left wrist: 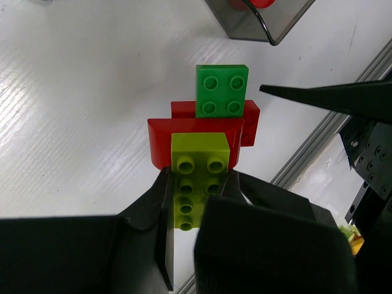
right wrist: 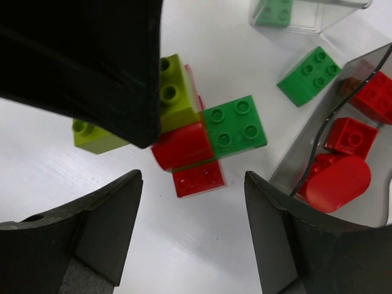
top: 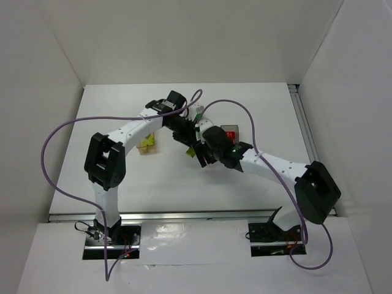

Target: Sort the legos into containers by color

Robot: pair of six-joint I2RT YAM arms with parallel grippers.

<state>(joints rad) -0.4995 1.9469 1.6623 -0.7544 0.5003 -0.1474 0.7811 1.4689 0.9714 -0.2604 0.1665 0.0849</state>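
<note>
The left wrist view shows the left end effector point(left wrist: 197, 184) closed snugly on a yellow-green brick point(left wrist: 199, 174), one finger on each long side. That brick sits against a clump of two red bricks point(left wrist: 184, 138) and a green brick point(left wrist: 222, 90) above the white desk point(left wrist: 73, 122).

The right wrist view shows the same clump from the other side. There the right end effector point(right wrist: 193, 177) hangs above it, spread wide and holding nothing. Only this view shows a loose green brick point(right wrist: 309, 75). It also shows the clear bin point(right wrist: 318, 18) with a green piece inside, and the grey bin point(right wrist: 306, 147) holding red bricks and a rounded red piece point(right wrist: 337, 184).

From the top camera both wrists crowd mid-desk and hide the clump. It alone shows a third bin point(top: 147, 145) with yellow-green pieces beside the left arm.
</note>
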